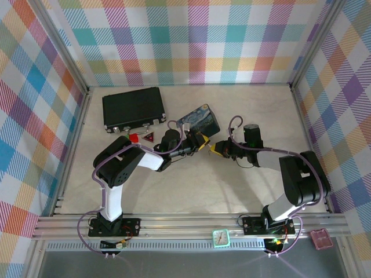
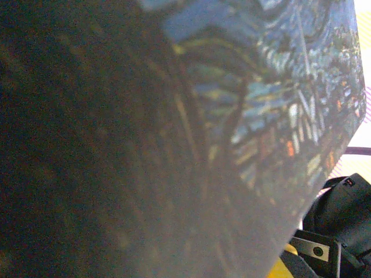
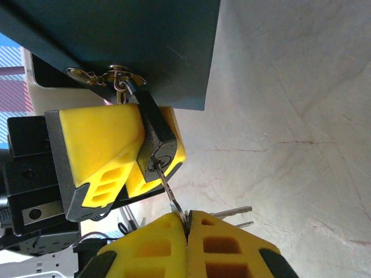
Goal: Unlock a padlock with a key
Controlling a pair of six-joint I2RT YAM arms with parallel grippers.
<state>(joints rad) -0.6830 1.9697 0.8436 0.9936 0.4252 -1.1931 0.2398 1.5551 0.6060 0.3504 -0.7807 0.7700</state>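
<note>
Padlock [image 3: 155, 139], hanging from the starry-night tin's [image 3: 145, 46] hasp [image 3: 110, 74] and clamped in the left gripper [image 3: 142, 165], looks rigid but swing-prone, while the right gripper [image 3: 186, 223] pinches the thin, probably slippery key [image 3: 167, 186] by its head.

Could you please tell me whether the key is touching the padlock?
Touching. The right wrist view shows the key's tip at the keyhole of the padlock, the key's head pinched by the right gripper.
</note>
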